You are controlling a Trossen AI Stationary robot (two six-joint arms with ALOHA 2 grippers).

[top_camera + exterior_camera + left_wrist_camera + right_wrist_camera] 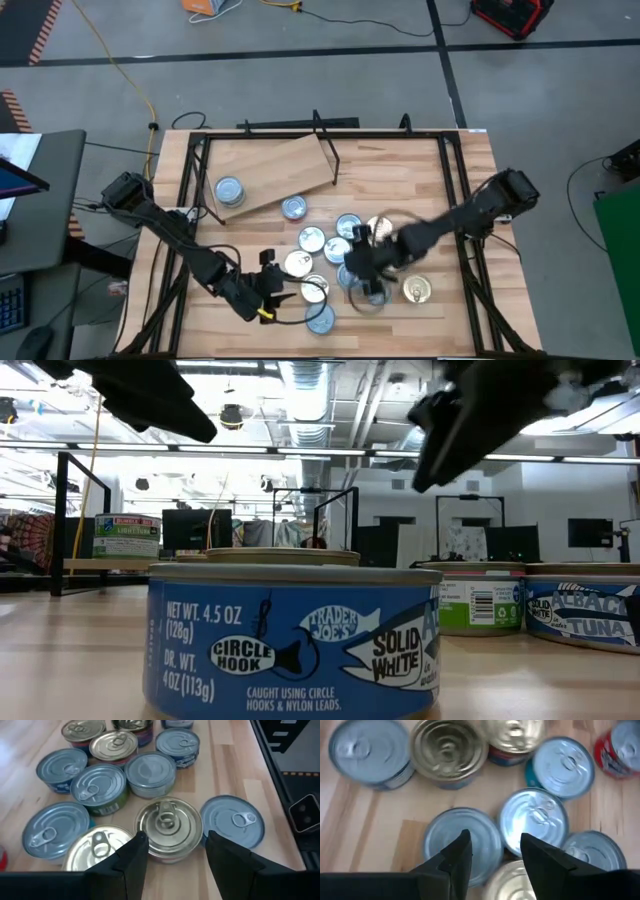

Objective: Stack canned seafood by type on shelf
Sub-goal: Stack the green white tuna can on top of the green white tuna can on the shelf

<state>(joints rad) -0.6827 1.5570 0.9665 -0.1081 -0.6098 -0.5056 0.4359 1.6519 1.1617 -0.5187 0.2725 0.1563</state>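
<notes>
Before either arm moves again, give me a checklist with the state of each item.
1. Left claw open over the tins: ok, its fingers straddle a gold-lidded tin without gripping it.
2. Right claw holding a tin: not ok, nothing sits between its fingers.
3. Right claw lined up on one tin: cannot tell, it hangs above the gap between two silver-lidded tins.
4. Shelf has bare room: ok, only one blue tin is on it.
5. Tins sorted by type: not ok, the cluster of tins is still mixed on the tabletop.
</notes>
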